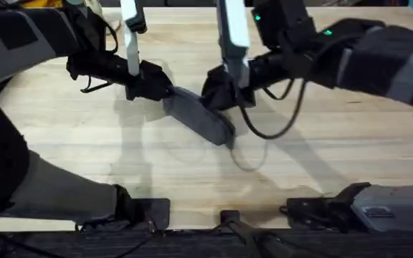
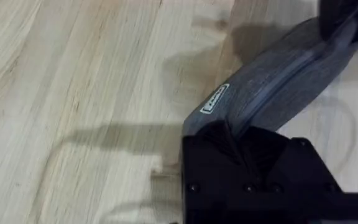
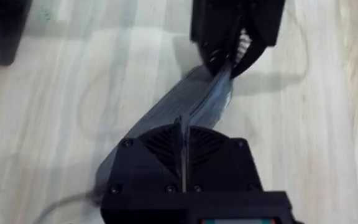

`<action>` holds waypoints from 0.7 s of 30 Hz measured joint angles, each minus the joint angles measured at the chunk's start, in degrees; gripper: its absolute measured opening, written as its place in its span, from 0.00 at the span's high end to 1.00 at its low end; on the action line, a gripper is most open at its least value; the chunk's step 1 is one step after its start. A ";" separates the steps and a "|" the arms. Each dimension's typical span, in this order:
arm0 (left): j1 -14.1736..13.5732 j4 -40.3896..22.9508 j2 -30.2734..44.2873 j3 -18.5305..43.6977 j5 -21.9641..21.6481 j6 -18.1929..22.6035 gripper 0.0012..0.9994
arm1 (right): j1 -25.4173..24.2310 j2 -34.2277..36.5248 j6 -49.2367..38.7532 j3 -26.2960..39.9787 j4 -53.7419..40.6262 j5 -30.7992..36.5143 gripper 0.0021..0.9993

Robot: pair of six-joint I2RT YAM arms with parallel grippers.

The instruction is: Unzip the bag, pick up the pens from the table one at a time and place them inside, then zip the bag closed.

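Note:
The grey bag (image 1: pixel 201 118) is held slanted over the table (image 1: pixel 321 158) near its middle. My left gripper (image 1: pixel 156 87) is shut on the bag's far-left end, and in the left wrist view the bag (image 2: pixel 278 81) runs away from that gripper (image 2: pixel 234 135), its zipper line showing. My right gripper (image 1: pixel 221 93) sits on the bag's upper side at the zipper. In the right wrist view it (image 3: pixel 183 134) is pinched shut on the zipper seam of the bag (image 3: pixel 197 102), with the left gripper (image 3: pixel 235 53) holding the end beyond. The pens are out of view.
A black cable (image 1: pixel 264 132) from the right arm loops down onto the wood right of the bag. The arm bases (image 1: pixel 228 218) line the near edge. Bare wood lies to the bag's left and in front of it.

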 joint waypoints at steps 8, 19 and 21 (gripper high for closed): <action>0.00 0.00 0.00 0.00 0.00 0.01 0.96 | 1.72 8.98 0.52 9.38 -0.15 0.18 0.97; 0.64 0.42 0.01 0.13 -0.28 0.01 0.96 | 3.30 17.23 0.54 17.88 1.17 0.18 0.97; 0.74 0.59 0.00 0.15 -0.55 0.01 0.96 | 3.43 18.05 0.54 18.14 2.27 0.16 0.97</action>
